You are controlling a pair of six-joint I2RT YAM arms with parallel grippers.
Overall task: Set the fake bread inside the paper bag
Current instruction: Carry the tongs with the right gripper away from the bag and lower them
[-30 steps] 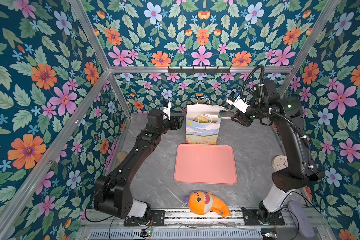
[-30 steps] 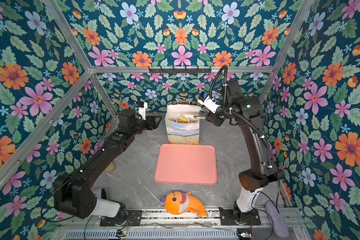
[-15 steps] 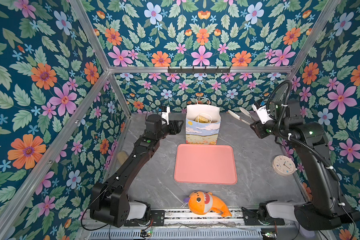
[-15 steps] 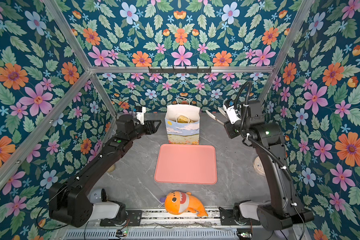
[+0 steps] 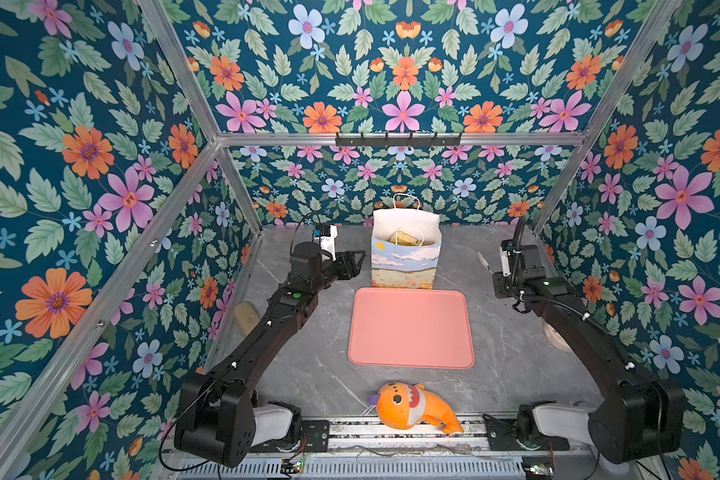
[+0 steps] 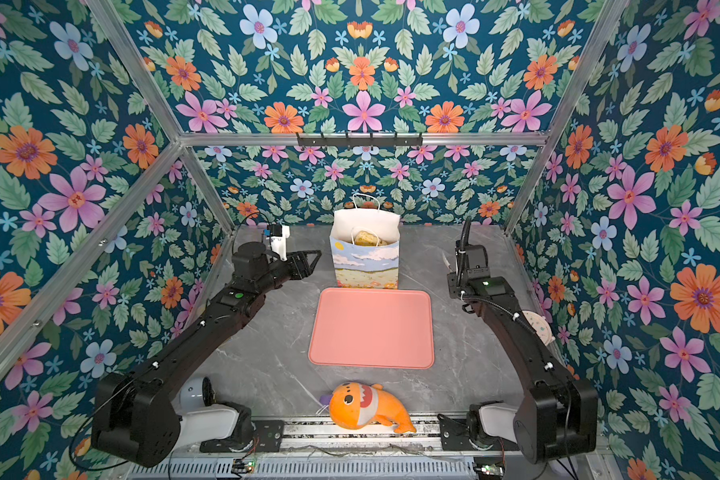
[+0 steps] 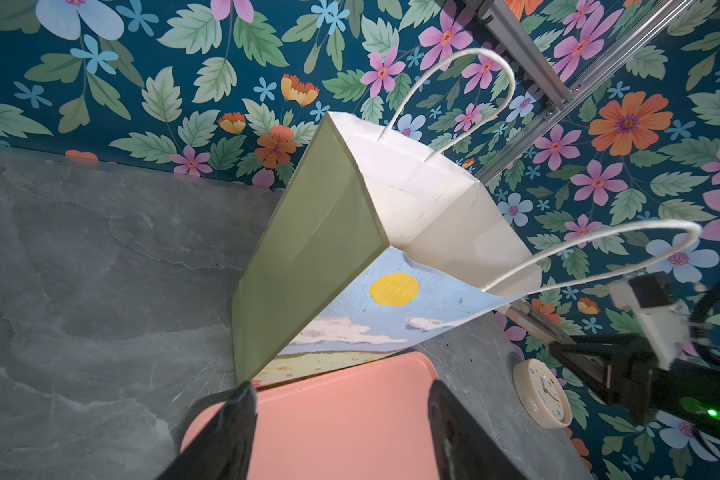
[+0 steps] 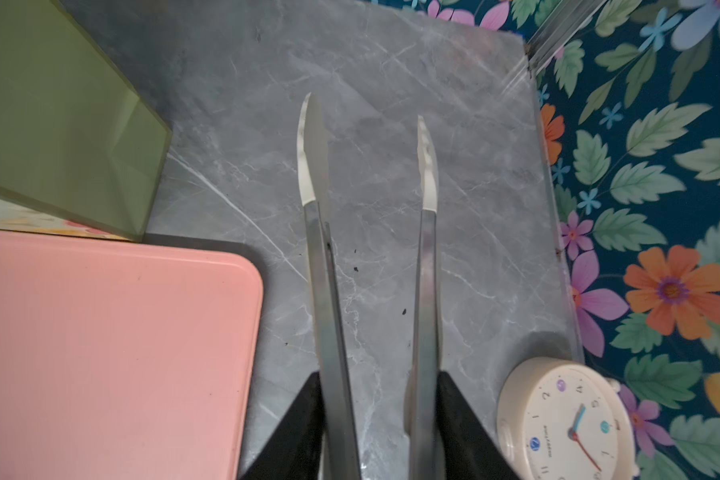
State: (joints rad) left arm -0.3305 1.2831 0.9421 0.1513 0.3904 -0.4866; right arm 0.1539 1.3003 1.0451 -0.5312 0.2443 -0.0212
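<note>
The paper bag (image 5: 406, 259) is showing blue sky, white clouds, a yellow sun and a flowery field, with olive-green sides. The fake bread (image 5: 406, 237) inside is looking golden-brown. The tray (image 5: 411, 328) is glowing salmon pink, and the tongs (image 8: 313, 166) are gleaming silver.

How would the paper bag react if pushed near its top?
Probably tips easily: the paper bag stands tall on a narrow base. Its creased thin walls would likely buckle. The fake bread inside may steady it somewhat.
</note>
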